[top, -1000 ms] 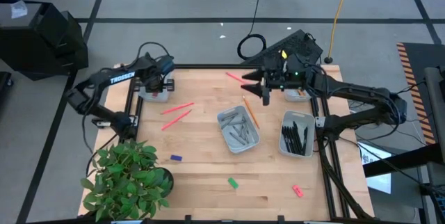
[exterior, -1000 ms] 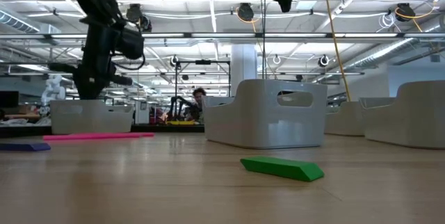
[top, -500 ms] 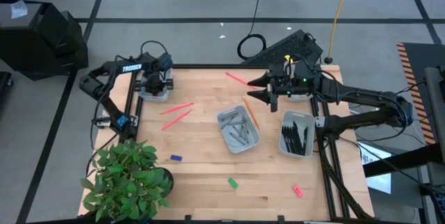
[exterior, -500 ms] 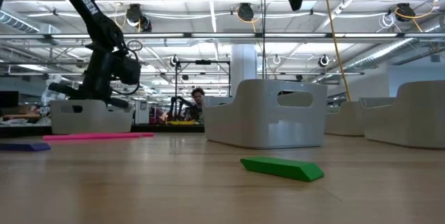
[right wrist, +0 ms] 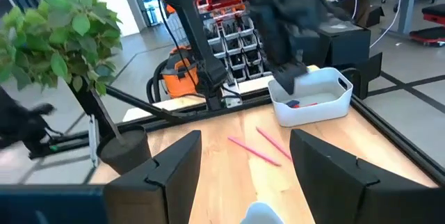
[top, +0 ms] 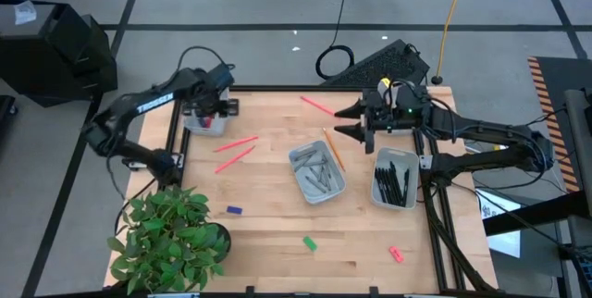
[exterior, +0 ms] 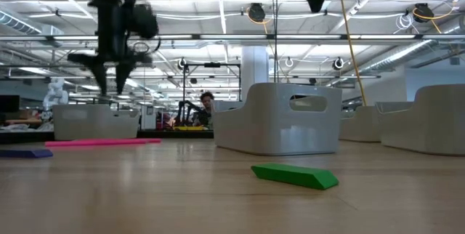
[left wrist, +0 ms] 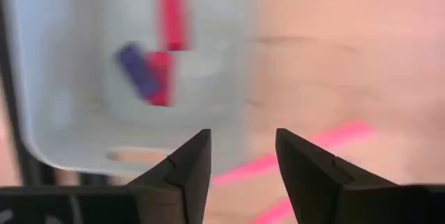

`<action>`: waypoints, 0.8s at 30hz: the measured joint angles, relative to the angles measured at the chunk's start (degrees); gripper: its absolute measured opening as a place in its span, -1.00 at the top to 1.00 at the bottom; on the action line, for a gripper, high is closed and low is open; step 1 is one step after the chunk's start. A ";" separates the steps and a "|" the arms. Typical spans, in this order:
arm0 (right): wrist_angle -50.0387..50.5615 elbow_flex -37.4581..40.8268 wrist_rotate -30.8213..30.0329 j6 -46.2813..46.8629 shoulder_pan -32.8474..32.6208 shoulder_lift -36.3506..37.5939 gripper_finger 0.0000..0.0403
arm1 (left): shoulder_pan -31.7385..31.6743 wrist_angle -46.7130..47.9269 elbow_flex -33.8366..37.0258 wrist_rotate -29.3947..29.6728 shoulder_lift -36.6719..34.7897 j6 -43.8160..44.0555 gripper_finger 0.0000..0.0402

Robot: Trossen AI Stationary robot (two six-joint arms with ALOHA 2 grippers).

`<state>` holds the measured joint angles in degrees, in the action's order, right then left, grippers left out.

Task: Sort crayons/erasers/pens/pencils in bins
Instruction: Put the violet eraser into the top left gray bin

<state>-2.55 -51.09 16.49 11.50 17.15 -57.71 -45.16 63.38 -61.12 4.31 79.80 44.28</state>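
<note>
Two grippers are seen above the table's far edge in the high view. The left gripper (top: 208, 113) is held over the bin (top: 205, 124) at the upper left of the table, its fingers (left wrist: 191, 168) spread with nothing between them; red and blue erasers (left wrist: 156, 60) are seen lying inside that bin in the left wrist view. The right gripper (top: 347, 120) is poised at upper centre, fingers parted and empty, beside the orange pencil (top: 333, 148). Grey crayons (top: 317, 171) are gathered in the centre bin (top: 316, 172), and black pens (top: 396, 183) are laid in the bin to the right (top: 396, 180). Pink pencils (top: 235, 149) are left loose on the wood, left of centre. A blue eraser (top: 234, 210), a green eraser (top: 310, 242) and a pink eraser (top: 396, 254) are scattered along the lower part of the table.
</note>
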 joint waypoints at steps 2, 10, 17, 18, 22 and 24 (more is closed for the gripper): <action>-0.43 0.49 0.02 -0.30 0.00 -0.02 -0.05 | 6.17 -0.37 -1.29 -1.01 -2.38 0.26 0.22; -0.68 1.66 0.26 -0.26 0.00 -0.02 -0.05 | 34.55 -1.01 -3.73 -2.03 -2.37 2.27 0.26; 0.10 1.77 2.90 -3.84 -1.72 0.18 -0.05 | 48.37 -2.82 -3.90 -9.76 5.06 2.62 0.14; 1.16 1.77 2.59 -3.82 -2.42 0.69 -0.05 | 49.95 -3.07 -3.89 -11.01 6.50 1.23 0.09; 5.60 1.77 -6.83 -3.88 -8.47 3.62 -0.05 | 56.37 -3.08 -3.89 -12.93 11.91 -8.44 -0.13; 7.88 1.77 -13.71 -4.64 -12.43 5.08 -0.05 | 59.16 -3.36 -3.71 -12.89 14.37 -14.41 -0.22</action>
<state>5.33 -49.32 2.78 6.86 4.71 -52.64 13.99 60.02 -64.83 -8.58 94.17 29.87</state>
